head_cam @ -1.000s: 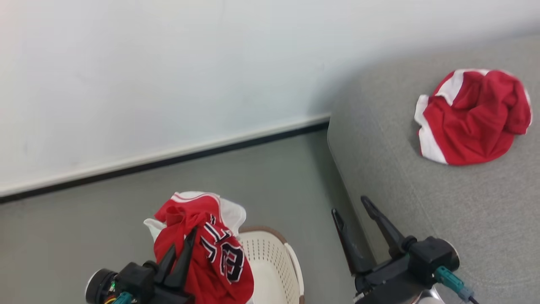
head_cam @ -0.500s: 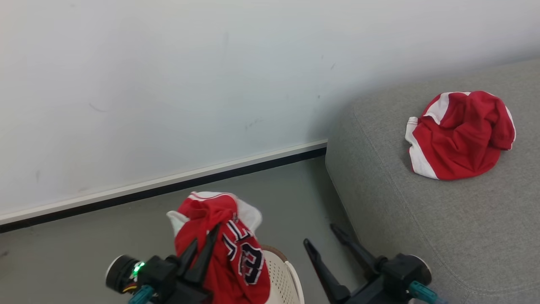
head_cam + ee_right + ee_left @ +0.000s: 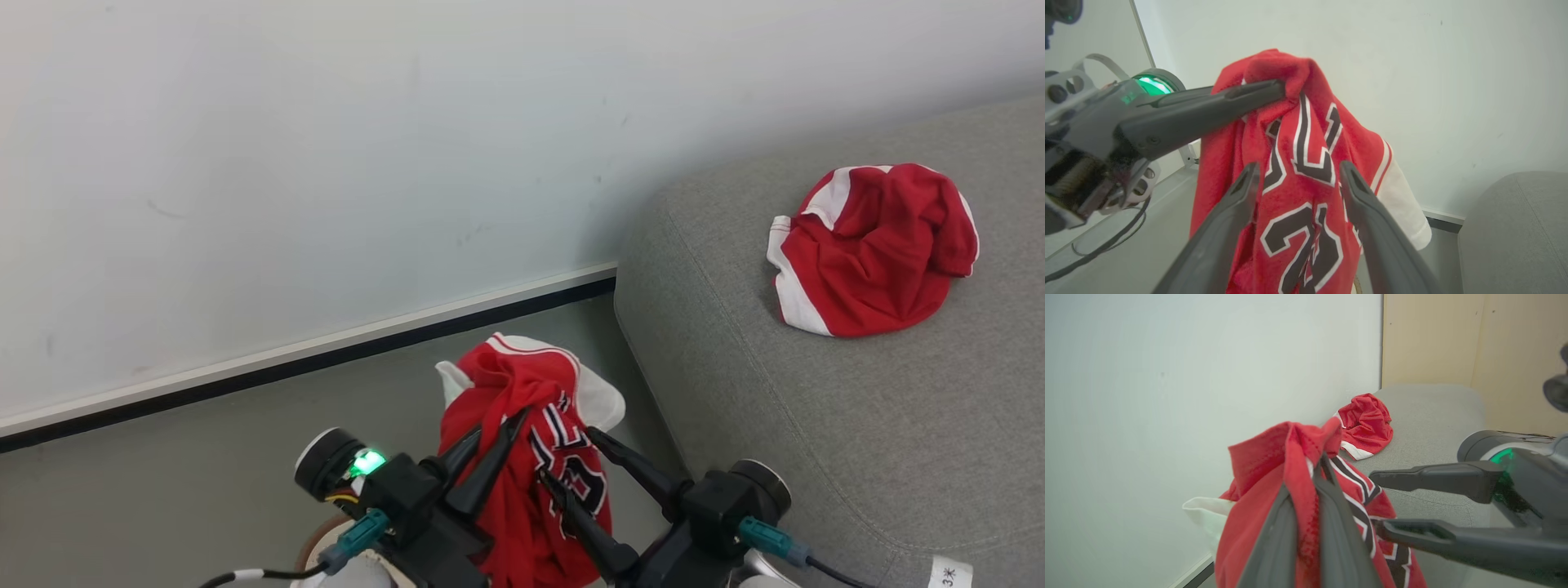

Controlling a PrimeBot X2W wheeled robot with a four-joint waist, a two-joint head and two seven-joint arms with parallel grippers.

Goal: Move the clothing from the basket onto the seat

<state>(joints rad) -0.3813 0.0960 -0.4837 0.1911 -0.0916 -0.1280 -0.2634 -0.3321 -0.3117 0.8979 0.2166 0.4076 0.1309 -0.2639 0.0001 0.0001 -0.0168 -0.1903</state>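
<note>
Pinching with my left gripper, I hold a bunched red fabric jersey with white trim, draped from the tips toward 5 o'clock; my right gripper stands spread at its 4 o'clock. Another crumpled red garment lies on the grey woven seat, 2 o'clock.

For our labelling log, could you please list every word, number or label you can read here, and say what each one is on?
"2": black, white-edged numeral on the hanging red jersey; the digit beside it is partly covered.
Black letters above it: too creased to read.
"3": on the white tag at the edge of the seat; the next mark is too small to read.
The red garment on the seat shows no text.
</note>
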